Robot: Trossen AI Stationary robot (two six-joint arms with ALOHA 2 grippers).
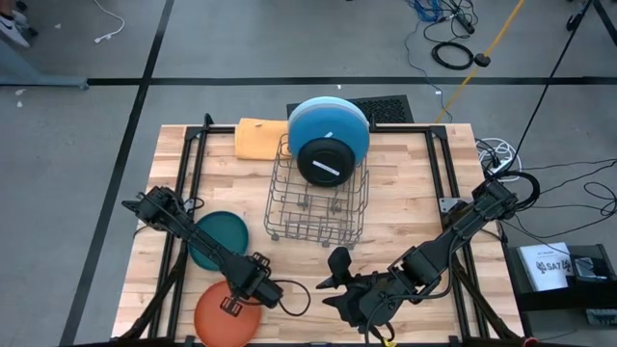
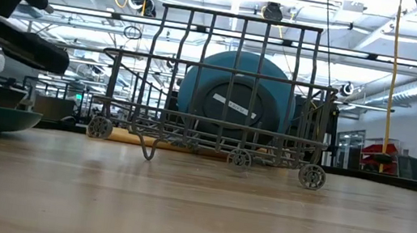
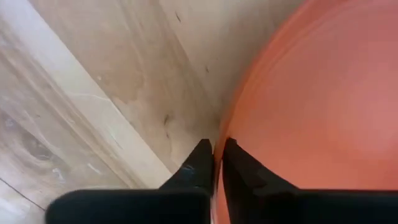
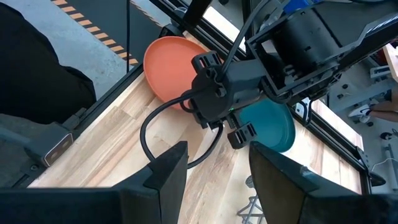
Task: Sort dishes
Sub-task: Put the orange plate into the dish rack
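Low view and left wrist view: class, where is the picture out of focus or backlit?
Low view: bright ceiling lights backlight the metal wire rack; the near wooden table is soft. Left wrist view: the left gripper, shut on the round orange plate's rim, looks blurred.

Two dark, blocky arms are seen — the left arm and right arm — each looped by black cable, with flat matte-black fingers fitted.
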